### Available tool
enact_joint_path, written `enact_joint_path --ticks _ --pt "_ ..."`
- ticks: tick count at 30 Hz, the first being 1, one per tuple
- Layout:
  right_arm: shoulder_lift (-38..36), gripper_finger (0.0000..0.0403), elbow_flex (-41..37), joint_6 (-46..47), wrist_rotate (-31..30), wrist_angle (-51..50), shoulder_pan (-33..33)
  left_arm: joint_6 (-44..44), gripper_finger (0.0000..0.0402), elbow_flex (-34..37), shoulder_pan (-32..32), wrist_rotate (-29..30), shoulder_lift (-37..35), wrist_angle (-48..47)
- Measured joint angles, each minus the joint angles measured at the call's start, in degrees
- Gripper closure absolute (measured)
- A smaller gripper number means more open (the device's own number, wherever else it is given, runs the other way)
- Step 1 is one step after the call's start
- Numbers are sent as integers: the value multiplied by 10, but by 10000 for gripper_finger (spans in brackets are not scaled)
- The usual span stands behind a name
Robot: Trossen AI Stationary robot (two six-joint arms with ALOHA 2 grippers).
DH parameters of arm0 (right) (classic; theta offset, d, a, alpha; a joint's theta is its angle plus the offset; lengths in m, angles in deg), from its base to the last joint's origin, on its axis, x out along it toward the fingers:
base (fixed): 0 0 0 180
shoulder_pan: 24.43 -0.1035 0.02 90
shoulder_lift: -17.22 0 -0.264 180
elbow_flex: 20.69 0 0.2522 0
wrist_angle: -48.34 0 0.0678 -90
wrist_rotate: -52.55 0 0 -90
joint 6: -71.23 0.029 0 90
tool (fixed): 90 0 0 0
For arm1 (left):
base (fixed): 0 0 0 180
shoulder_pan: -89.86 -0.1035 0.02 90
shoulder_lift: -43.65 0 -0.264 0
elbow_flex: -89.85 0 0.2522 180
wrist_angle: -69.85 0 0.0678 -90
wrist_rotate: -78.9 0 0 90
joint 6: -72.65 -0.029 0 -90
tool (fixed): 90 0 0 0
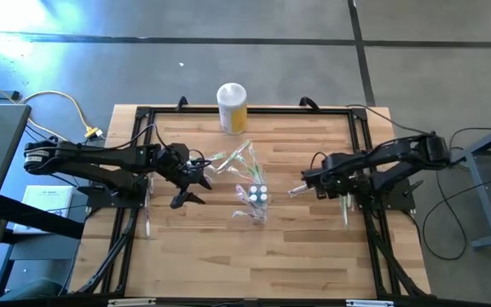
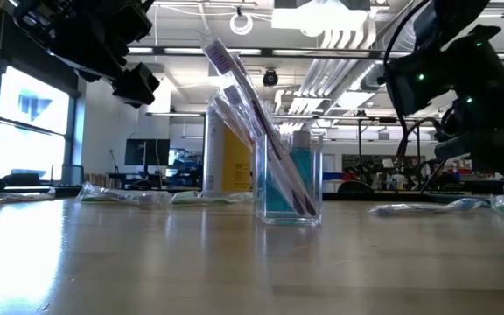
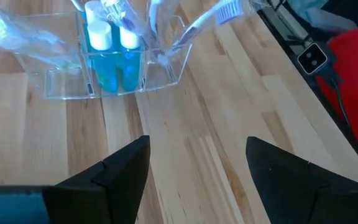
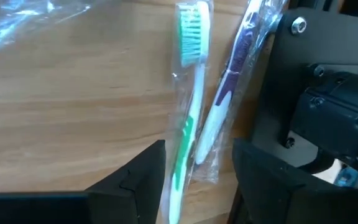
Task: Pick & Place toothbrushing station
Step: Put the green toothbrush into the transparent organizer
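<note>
Several toothbrushes (image 2: 256, 131) stand in cup (image 2: 289, 179). Right gripper (image 4: 197, 180), jaws apart, straddles green toothbrush (image 4: 188, 118), unclamped. Left gripper (image 3: 197, 174) wide, empty; cup ahead. More left.

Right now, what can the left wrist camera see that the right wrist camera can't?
Only the left wrist view shows the clear cup with four blue tubes inside, beyond the open left fingers. Only the right wrist view shows a wrapped green toothbrush beside a wrapped purple toothbrush, ahead of the right fingers. Both show the wooden table.
</note>
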Motion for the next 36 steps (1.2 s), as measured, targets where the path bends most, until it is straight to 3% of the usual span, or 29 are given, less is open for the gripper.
enact_joint_path --ticks 7,19,24,28,36 --pt "40 228 -9 -36 7 115 20 0 142 0 0 -9 0 0" --pt "53 228 13 -52 19 99 28 0 142 0 0 -11 0 0" --pt "49 228 19 -52 33 37 29 0 142 0 0 -11 0 0" --pt "50 228 19 -47 -1 -13 36 1 142 0 0 -10 0 -1" --pt "51 228 -27 -73 1 90 71 1 142 0 0 -10 0 -10"
